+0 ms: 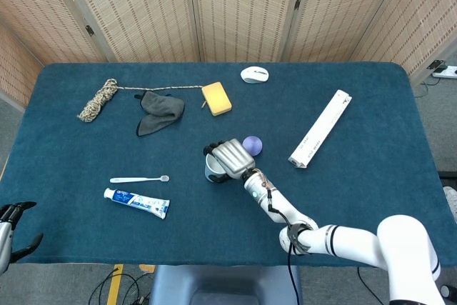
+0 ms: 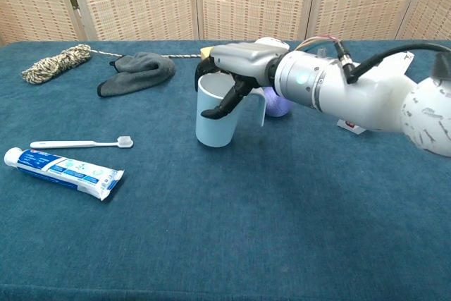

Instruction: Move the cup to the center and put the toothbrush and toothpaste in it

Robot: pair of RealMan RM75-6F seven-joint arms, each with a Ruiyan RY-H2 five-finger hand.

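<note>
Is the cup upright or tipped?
Upright: cup stands mouth up, base on the table, right hand fingers over its rim.
</note>
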